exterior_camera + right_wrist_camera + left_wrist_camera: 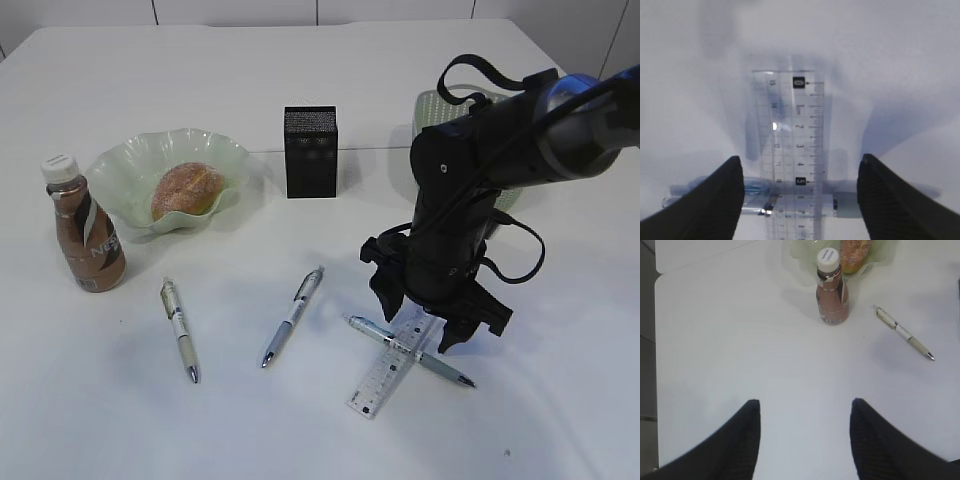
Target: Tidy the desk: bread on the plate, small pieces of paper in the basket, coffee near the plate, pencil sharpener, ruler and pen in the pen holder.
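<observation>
A clear ruler [388, 367] lies on the white table, crossing a blue-grey pen [445, 369]. My right gripper [425, 325] is open and low over the spot where they cross. In the right wrist view its fingers straddle the ruler [790, 125] and the pen [752, 192]. Two more pens [180, 330] [292, 316] lie at front centre. Bread [187, 190] sits on the green plate [130, 165]. A coffee bottle [85, 235] stands left of the plate. The black pen holder [311, 150] stands at centre. My left gripper [805, 405] is open and empty. I see no sharpener and no paper.
A pale green basket [432, 108] stands behind my right arm, mostly hidden by it. The left wrist view shows the bottle [831, 290], the bread [855, 252], the plate [802, 252] and one pen [904, 332] beyond bare table. The table's left edge is close there.
</observation>
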`<state>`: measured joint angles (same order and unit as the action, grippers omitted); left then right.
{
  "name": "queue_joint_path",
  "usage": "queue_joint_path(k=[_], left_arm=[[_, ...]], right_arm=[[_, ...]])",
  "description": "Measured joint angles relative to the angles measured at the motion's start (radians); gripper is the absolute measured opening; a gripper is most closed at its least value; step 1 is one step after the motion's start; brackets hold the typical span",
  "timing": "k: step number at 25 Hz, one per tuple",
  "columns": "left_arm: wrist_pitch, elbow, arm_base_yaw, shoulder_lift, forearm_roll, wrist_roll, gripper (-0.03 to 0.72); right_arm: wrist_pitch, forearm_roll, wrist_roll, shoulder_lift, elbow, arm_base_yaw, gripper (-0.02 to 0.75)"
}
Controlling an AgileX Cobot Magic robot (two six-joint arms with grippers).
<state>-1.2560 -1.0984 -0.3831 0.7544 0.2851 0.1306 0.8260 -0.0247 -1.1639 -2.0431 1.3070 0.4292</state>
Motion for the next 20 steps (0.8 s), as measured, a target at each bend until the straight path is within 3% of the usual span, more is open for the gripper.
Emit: queue_joint_path(k=[17,20], left_arm=[[0.002,0.0,0.0,0.0,0.0,0.0,0.401],[0.002,0.0,0.0,0.0,0.0,0.0,0.401]], right_arm=[[0.0,0.025,0.0,-0.021,0.001,0.0,0.552],[0.0,0.025,0.0,-0.021,0.001,0.0,0.509]])
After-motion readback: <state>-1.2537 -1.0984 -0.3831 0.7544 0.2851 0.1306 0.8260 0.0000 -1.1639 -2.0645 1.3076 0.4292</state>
